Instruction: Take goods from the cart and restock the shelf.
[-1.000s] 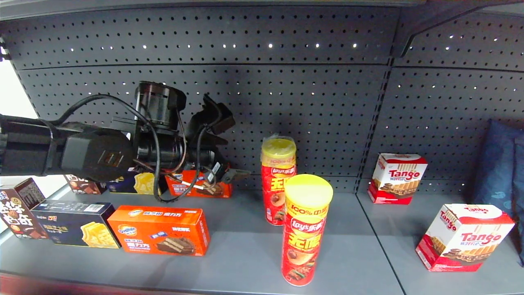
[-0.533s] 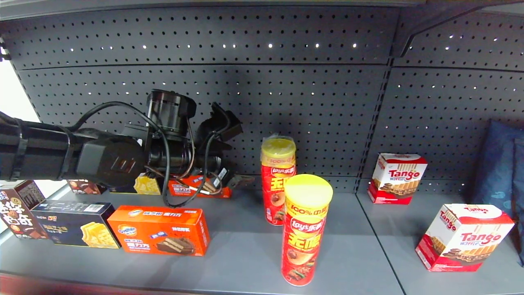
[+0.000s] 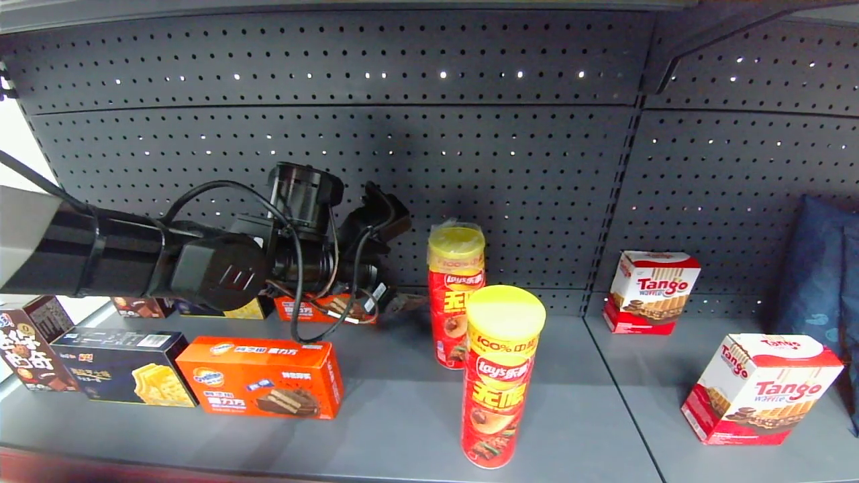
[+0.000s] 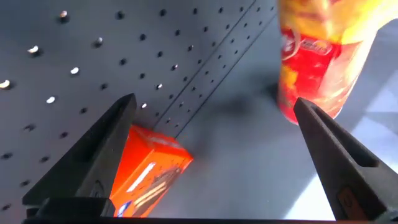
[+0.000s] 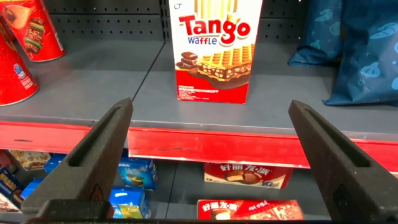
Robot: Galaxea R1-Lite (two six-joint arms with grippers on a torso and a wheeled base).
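From the head camera, your shelf (image 3: 402,409) already carries boxes toward its left end, chip cans mid-shelf and wafer boxes (image 3: 651,292) toward the right. The left arm stretches over the left end, with the left gripper (image 3: 396,302) low at the back edge, just beside the rear orange box (image 3: 322,308) and near the rear chip can (image 3: 456,295).

In the left wrist view, that gripper (image 4: 212,102) is spread wide with nothing between its jaws.

In the right wrist view, the right gripper (image 5: 210,106) is spread and empty too, facing a wafer box (image 5: 214,50) at the shelf's front edge.

I judge one placement finished, and another cart trip remains.
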